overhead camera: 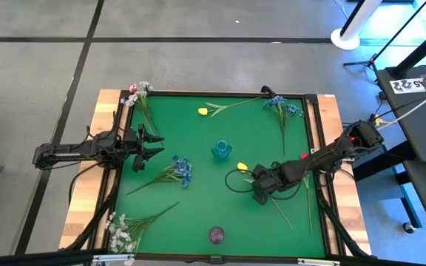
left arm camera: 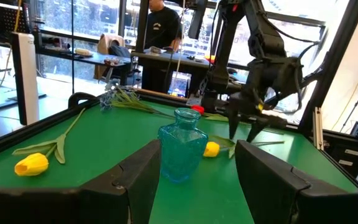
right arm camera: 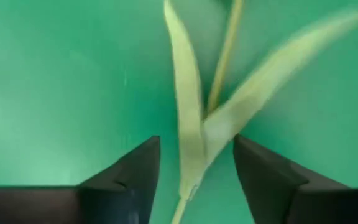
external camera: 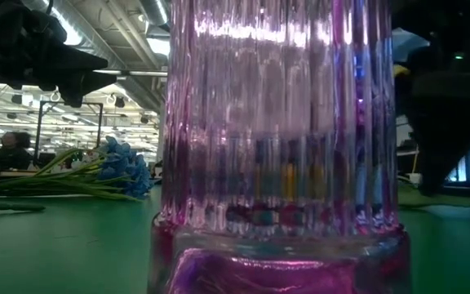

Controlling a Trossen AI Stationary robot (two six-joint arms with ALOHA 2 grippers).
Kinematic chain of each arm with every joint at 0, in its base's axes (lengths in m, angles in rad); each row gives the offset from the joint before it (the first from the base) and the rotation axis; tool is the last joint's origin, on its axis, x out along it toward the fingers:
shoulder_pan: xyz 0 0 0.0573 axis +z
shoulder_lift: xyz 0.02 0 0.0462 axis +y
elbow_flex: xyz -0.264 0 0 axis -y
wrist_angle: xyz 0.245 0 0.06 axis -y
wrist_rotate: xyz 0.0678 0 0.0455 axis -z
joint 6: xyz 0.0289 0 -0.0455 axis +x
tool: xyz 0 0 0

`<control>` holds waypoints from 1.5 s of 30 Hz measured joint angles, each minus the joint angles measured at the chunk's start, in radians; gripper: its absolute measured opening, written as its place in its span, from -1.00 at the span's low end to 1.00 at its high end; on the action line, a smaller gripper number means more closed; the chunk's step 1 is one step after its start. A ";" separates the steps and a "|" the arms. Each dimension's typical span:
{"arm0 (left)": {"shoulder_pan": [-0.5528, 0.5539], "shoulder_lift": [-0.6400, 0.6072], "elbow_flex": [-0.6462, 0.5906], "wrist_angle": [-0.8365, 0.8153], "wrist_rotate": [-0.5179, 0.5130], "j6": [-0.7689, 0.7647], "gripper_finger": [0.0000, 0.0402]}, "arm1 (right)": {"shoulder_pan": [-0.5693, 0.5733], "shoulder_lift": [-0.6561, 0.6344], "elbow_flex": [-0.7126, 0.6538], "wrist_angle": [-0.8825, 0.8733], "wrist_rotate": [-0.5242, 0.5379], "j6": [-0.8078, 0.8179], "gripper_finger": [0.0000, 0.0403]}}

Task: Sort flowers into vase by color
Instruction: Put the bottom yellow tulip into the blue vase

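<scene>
Green felt desk [overhead camera: 198,214]: right claw [right arm camera: 196,180] hangs with fingers spread astride the yellow tulip's stem [right arm camera: 224,56], ready to pinch it for the teal vase [overhead camera: 221,150] just beyond, while left claw [overhead camera: 152,142] waits released.

The left gripper [left arm camera: 196,180] has its 2 fingers spread, framing a blue glass vase [left arm camera: 182,151] on the green table [left arm camera: 104,134]. 2 yellow tulips [left arm camera: 32,163] lie apart. The right gripper [left arm camera: 244,127] points downward beyond.
</scene>
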 joint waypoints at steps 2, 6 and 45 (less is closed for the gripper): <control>0.000 0.000 0.000 0.000 0.000 0.000 0.00 | -0.013 0.000 0.000 0.018 0.055 -0.027 0.10; 0.000 0.000 0.000 0.000 0.000 0.000 0.00 | -0.043 0.000 -0.009 0.057 0.137 -0.114 0.02; 0.000 0.000 0.000 0.000 0.000 0.000 0.00 | -0.210 -0.049 0.204 0.147 0.066 -0.322 -0.89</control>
